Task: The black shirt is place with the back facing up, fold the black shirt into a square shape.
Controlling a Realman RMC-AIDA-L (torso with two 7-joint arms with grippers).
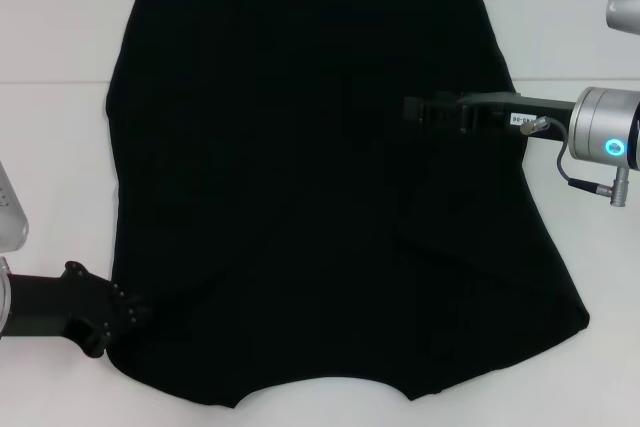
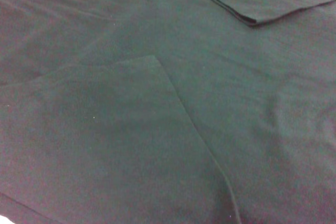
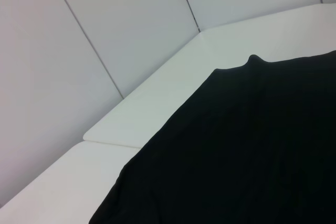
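The black shirt point(image 1: 300, 197) lies flat on the white table point(image 1: 60, 147), its curved neckline at the near edge and its hem at the far edge. Both sleeves look folded inward. My left gripper point(image 1: 130, 315) is low at the shirt's near left corner and touches its edge. My right gripper point(image 1: 412, 109) reaches in from the right, over the shirt's right half. The left wrist view shows only shirt fabric point(image 2: 157, 129) with a folded flap point(image 2: 252, 3). The right wrist view shows the shirt's far part point(image 3: 252, 156).
Bare white table shows to the left and right of the shirt and in the right wrist view point(image 3: 173, 93). Grey wall panels point(image 3: 105, 24) rise behind the table's far edge.
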